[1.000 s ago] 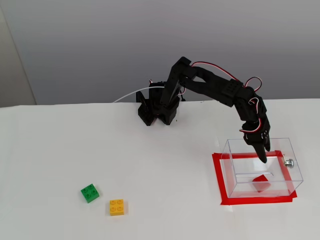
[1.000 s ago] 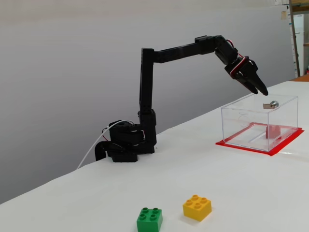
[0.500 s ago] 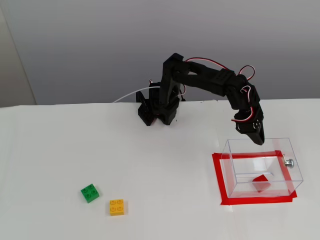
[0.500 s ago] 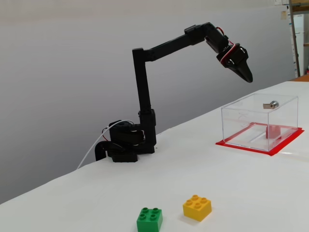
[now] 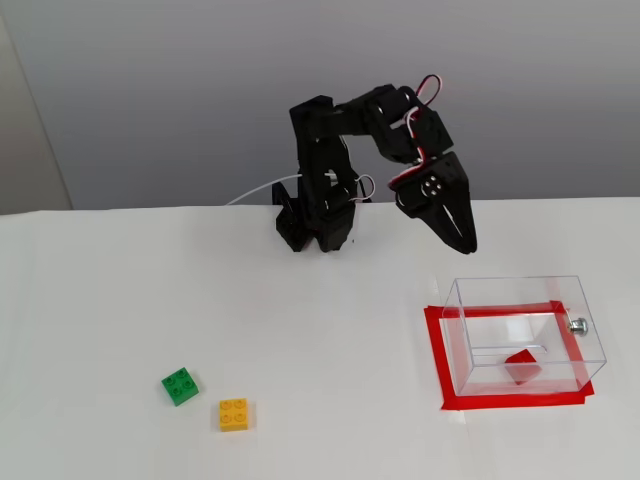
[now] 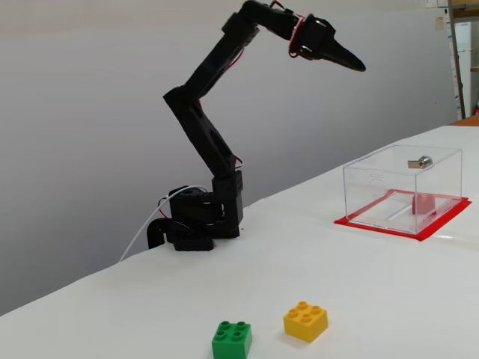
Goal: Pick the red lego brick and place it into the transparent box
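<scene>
The red lego brick (image 5: 521, 366) (image 6: 424, 204) lies on the floor of the transparent box (image 5: 455, 325) (image 6: 367, 183), which stands inside a red tape frame at the right in both fixed views. My gripper (image 5: 467, 243) (image 6: 358, 66) is shut and holds nothing. It hangs high in the air, up and to the left of the box, well clear of its open top.
A green brick (image 5: 180, 386) (image 6: 231, 340) and a yellow brick (image 5: 234, 414) (image 6: 305, 321) sit close together on the white table near its front left. The arm's base (image 5: 315, 225) (image 6: 194, 224) stands at the back. A silver knob (image 5: 577, 324) sticks out of the box's right wall.
The gripper has lifted up and drawn back from over the box toward the base, and its jaws have shut. The red brick has stayed in the box.
</scene>
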